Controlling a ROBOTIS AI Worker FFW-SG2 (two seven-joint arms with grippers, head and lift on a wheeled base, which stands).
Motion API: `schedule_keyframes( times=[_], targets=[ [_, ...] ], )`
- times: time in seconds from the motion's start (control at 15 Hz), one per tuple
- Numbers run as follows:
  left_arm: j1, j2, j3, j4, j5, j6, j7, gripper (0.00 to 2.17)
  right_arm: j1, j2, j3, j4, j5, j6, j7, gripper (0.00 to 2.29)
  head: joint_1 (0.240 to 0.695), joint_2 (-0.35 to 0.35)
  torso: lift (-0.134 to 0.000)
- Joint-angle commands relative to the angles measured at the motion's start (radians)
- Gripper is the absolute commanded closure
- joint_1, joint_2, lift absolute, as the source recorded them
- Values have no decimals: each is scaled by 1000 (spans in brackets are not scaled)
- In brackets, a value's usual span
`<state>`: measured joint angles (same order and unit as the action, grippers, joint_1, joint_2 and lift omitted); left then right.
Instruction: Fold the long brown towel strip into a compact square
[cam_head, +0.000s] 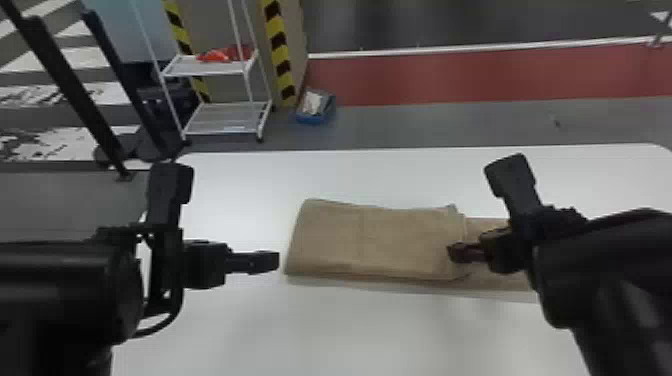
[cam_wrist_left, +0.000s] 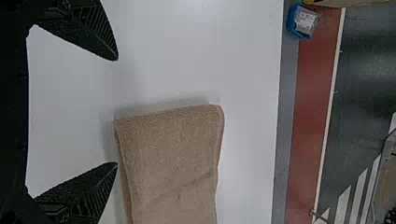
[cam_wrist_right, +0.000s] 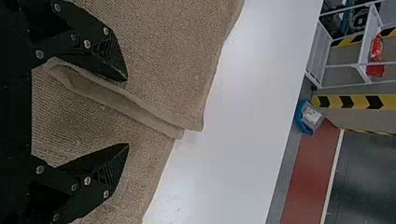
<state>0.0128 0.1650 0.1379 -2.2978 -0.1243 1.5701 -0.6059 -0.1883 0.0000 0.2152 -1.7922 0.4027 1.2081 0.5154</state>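
The brown towel (cam_head: 375, 240) lies on the white table, its left part folded over in layers and a lower single strip running right beneath my right arm. My left gripper (cam_head: 225, 220) stands left of the towel's folded end, apart from it. In the left wrist view the left gripper (cam_wrist_left: 116, 112) is open, with the towel (cam_wrist_left: 173, 163) beyond its fingertips. My right gripper (cam_head: 480, 215) is over the towel's right part, near the layered edge. The right wrist view has the right gripper (cam_wrist_right: 127, 112) open above the towel (cam_wrist_right: 159, 51), the layered edge running between its fingers.
The white table (cam_head: 350, 330) extends around the towel on the near and far sides. Past its far edge stand a white wire shelf (cam_head: 220, 117) with a red item and a blue box (cam_head: 315, 107) on the floor.
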Motion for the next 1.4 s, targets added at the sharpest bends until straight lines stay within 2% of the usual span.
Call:
schedule_keyframes(
  times=[0.0,0.27,0.4,0.8,0.87,1.33],
  targets=[
    [4,1,0,0,0,1,0,83,0,1,3,1,1,0,0,471,695,144,-128],
    [7,1,2,0,0,1,0,83,1,1,12,2,2,0,0,475,695,146,-128],
    [7,1,0,0,0,1,0,83,1,1,15,10,2,0,0,586,695,149,-128],
    [12,1,6,0,2,1,0,83,0,1,21,14,2,0,-8,589,695,154,-128],
    [12,1,6,0,2,1,0,83,-2,1,23,16,2,-3,-14,704,695,155,-128],
    [12,1,9,1,2,1,-2,83,-13,1,23,16,2,0,-14,711,695,155,-128]
  ],
)
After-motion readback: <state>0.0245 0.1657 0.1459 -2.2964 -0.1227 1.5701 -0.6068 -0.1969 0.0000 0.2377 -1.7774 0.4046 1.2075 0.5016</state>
